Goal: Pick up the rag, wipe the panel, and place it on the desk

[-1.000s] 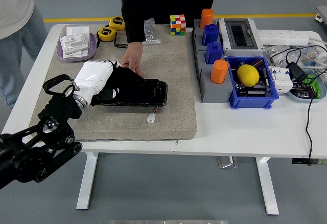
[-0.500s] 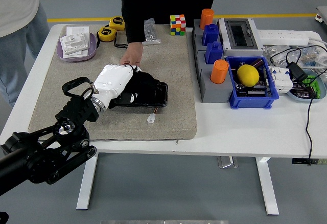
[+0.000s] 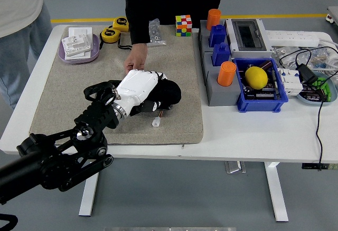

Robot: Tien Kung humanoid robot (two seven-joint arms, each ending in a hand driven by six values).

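Note:
My left hand (image 3: 141,89), white-shelled on a black arm, lies over a black panel (image 3: 152,106) on the grey mat (image 3: 68,99) and presses a black rag (image 3: 169,92) onto it. The rag bunches out past my fingers toward the right. Most of the panel is hidden under the hand and the rag; only a dark strip shows along its near edge. A small white connector (image 3: 157,121) lies just in front of it. A person's hand (image 3: 135,62) rests on the mat at the panel's far side.
Behind on the mat are a colour cube (image 3: 183,25), yellow tape measures (image 3: 115,29) and a purple tray (image 3: 79,45). To the right stand a grey rack with orange cups (image 3: 226,74) and a blue bin with a yellow ball (image 3: 256,77). Cables (image 3: 318,109) run at the far right.
My left hand has slid to the right along the panel, dragging the rag with it. The person's hand has stayed at the far edge.

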